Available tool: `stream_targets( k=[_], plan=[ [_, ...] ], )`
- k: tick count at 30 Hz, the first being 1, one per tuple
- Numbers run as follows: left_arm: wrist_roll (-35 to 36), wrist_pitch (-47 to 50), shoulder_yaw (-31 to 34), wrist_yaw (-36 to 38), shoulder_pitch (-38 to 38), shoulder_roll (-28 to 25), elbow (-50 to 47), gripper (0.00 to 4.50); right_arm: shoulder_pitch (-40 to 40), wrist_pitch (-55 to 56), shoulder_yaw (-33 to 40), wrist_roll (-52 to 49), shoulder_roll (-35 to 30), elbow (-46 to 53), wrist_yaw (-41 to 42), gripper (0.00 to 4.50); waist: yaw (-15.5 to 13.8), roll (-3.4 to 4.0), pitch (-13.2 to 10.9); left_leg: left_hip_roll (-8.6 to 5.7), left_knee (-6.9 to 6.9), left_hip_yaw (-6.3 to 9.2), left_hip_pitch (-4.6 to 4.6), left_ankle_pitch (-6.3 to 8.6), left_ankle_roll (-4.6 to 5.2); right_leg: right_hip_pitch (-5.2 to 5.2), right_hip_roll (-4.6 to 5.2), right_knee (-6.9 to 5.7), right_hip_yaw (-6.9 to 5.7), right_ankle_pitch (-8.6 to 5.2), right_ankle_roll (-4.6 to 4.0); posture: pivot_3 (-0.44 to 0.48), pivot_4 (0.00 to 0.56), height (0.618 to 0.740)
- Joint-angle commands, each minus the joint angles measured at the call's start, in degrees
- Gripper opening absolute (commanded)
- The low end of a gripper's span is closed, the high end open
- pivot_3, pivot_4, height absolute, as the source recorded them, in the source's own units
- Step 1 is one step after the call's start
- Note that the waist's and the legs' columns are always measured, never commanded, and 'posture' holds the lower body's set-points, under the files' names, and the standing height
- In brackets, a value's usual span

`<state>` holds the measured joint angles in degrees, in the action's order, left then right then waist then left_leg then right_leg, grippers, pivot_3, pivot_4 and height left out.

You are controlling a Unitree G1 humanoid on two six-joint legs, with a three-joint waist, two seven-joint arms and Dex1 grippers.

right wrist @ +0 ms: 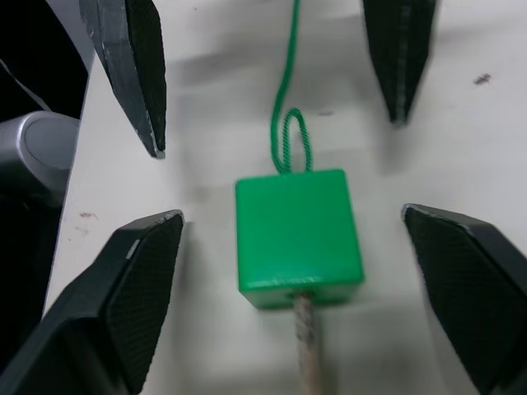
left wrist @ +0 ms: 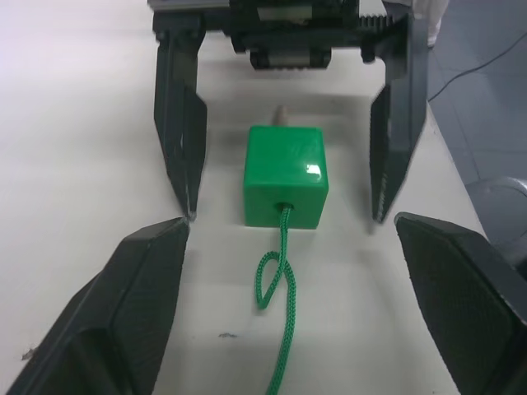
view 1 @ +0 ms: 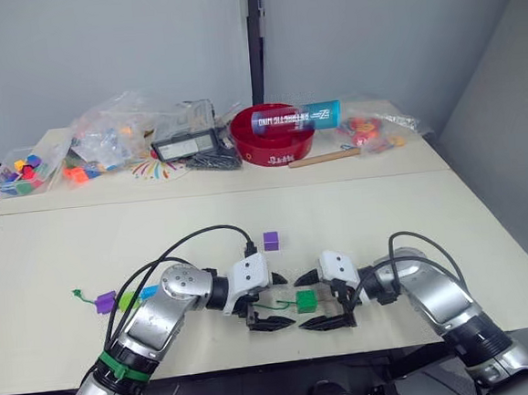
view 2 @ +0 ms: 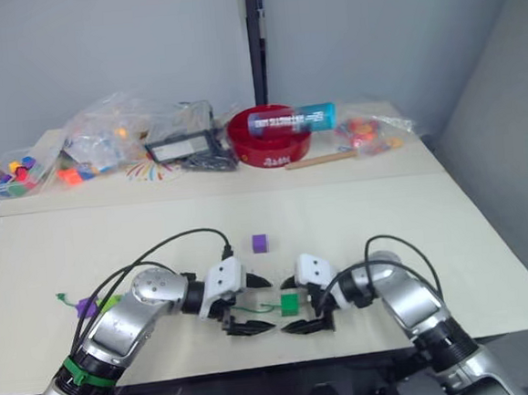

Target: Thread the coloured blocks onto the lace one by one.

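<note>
On the pale counter [view 1: 357, 218], blocks already strung on the green lace [left wrist: 282, 280] lie at my left, a purple block [view 1: 106, 301] and a lime block [view 1: 126, 301] among them, while a loose purple block [view 1: 270, 241] sits farther back. My left fingers [view 1: 264, 302] are spread apart on the counter, gripping nothing, just left of the dark green block [view 1: 306, 302]. That block rests flat with the lace entering one face and the pale tip [right wrist: 306, 350] poking from the opposite face, between my left fingers and my right fingers [view 1: 334, 299], which are likewise apart and empty.
</note>
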<state>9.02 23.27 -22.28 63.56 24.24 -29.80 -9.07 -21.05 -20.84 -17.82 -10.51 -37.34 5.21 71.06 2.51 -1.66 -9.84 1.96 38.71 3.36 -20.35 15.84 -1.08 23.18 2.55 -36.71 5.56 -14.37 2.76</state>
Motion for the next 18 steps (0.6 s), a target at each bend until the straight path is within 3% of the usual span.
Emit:
stream_targets(
  k=[1,13,18],
  plan=[
    [-1.6,-2.2,-2.0,-1.7,1.7,2.7,1.9,4.13,2.4,-0.7,3.2,-1.6,-3.1,3.6,0.1,4.5,-0.3,-0.01,0.0,-0.01,0.0,0.0,-0.06,0.0,0.0,0.01,0.01,0.06,-0.01,0.02,-0.03,0.0,0.15,0.74],
    [-3.2,-4.6,-5.3,-2.0,3.0,7.7,7.3,4.13,5.7,1.2,5.2,-1.3,-5.5,3.2,-3.1,4.5,-0.2,-0.04,0.0,-0.02,-0.01,-0.03,-0.13,0.04,0.07,0.03,0.03,0.22,0.01,0.09,-0.14,0.0,0.15,0.74],
    [-3.2,-4.7,-5.2,-1.8,3.8,8.4,8.2,2.59,5.9,1.1,5.1,-1.5,-5.7,3.3,-3.2,4.5,-0.2,-0.04,0.0,-0.02,0.0,-0.03,-0.14,0.04,0.07,0.03,0.03,0.22,0.01,0.1,-0.15,0.0,0.15,0.74]
  ],
)
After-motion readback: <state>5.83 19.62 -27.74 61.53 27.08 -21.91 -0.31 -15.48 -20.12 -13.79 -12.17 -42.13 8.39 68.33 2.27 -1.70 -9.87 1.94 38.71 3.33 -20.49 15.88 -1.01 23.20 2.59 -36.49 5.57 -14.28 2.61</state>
